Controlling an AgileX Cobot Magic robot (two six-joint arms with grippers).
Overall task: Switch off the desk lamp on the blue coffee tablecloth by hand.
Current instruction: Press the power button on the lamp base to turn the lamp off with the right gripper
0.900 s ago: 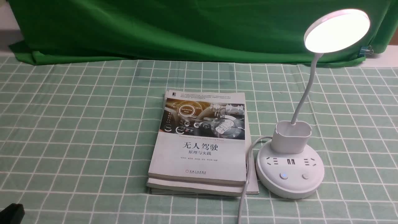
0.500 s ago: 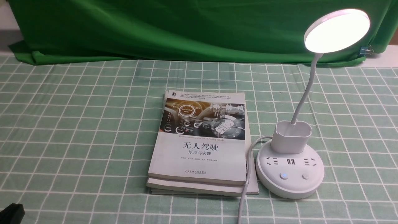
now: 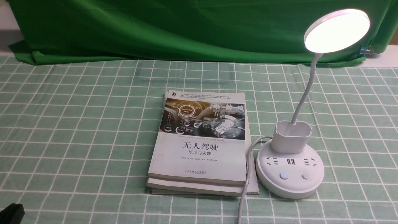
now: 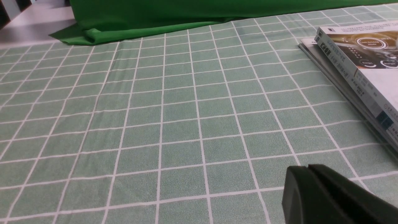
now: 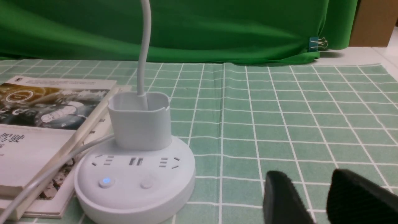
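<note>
Right wrist view: hand (image 5: 311, 180) nearest, fingers apart, holding nothing. Light green tablecloth (image 5: 279, 124), white grid, covers the surface. Desk lamp (image 5: 133, 180) stands on it just beside the stacked books (image 3: 199, 146), head lit. Green backdrop cloth (image 3: 155, 28) hangs at the far edge. Top cover reads "无人驾驶 原理与实践".

The top book (image 3: 199, 146) of the stack bears the large title 无人驾驶 on its white cover, with 原理与实践 just beneath; the smaller cover print, spine lettering and publisher's mark are too small to read.
</note>
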